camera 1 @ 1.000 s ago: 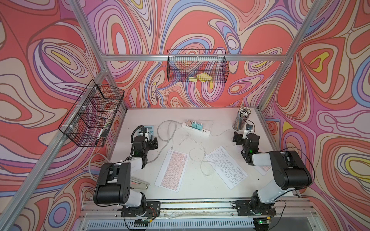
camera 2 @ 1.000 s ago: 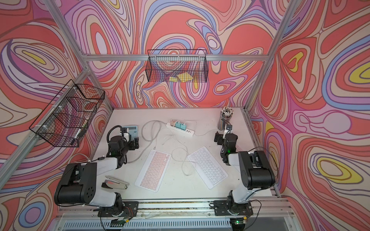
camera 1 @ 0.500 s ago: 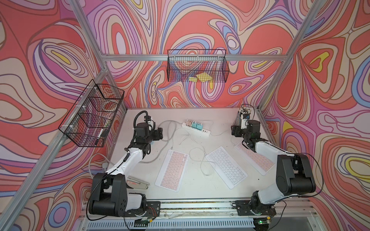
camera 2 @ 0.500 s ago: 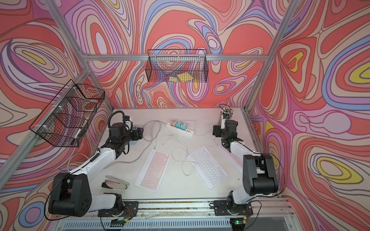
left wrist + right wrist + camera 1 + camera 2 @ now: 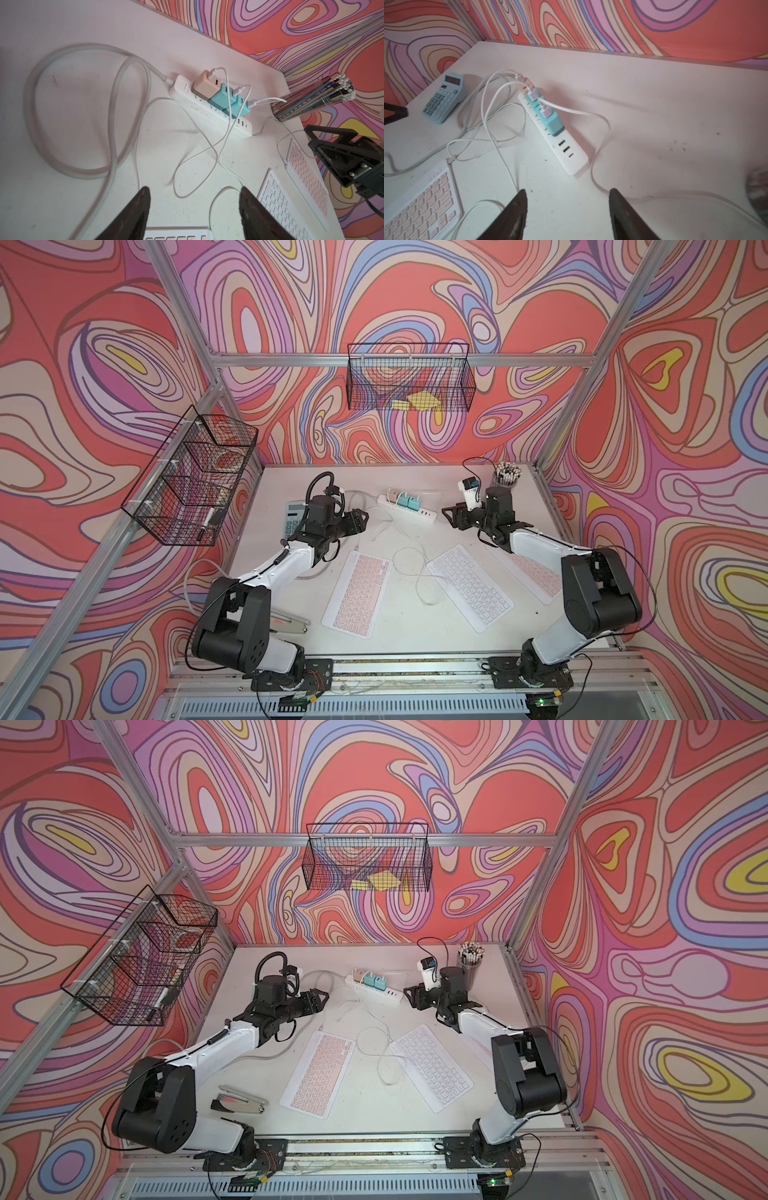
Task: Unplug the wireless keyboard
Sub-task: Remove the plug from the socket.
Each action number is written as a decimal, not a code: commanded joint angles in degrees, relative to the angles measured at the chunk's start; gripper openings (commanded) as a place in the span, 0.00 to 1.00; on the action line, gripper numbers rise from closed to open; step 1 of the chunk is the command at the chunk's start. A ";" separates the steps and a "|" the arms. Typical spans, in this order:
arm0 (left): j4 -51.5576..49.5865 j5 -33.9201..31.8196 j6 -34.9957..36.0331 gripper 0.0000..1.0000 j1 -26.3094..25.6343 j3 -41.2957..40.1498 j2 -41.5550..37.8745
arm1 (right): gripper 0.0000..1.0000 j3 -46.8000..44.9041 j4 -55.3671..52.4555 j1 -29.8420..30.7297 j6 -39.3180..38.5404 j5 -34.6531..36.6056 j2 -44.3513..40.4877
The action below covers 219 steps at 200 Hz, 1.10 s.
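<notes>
left claw parted and empty above the white worktop, right claw parted and empty too, both facing the power strip near the back wall, pink keyboard and white keyboard flat mid-worktop, thin white cables trailing between

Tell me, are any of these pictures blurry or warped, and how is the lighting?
Left wrist view: the thick cable is smeared, and the left tool looks dark and soft-edged. Right wrist view: the power strip is crisp, with faint soft shadows. Both top views: even light, no glare, frame posts splaying outward like a wide-angle lens.
</notes>
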 commanded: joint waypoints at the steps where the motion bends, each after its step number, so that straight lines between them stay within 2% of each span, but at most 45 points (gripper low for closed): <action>1: 3.59 3.13 -5.92 0.65 -0.16 2.71 2.95 | 0.56 1.73 4.95 2.39 -3.28 -4.95 3.76; 25: 4.36 5.41 -9.16 0.62 -0.13 5.96 7.04 | 0.48 4.80 6.33 3.96 -5.02 -6.27 9.32; 55: 3.02 7.19 -11.66 0.60 -0.21 10.82 11.50 | 0.46 8.77 6.76 4.70 -6.34 -6.80 14.54; 150: -1.08 8.92 -12.58 0.58 -0.20 19.23 19.90 | 0.48 23.05 -1.70 4.87 -10.68 -3.35 26.07; 219: -1.15 11.38 -14.70 0.57 -0.20 22.29 24.34 | 0.46 28.42 -4.90 5.55 -12.20 -3.04 30.52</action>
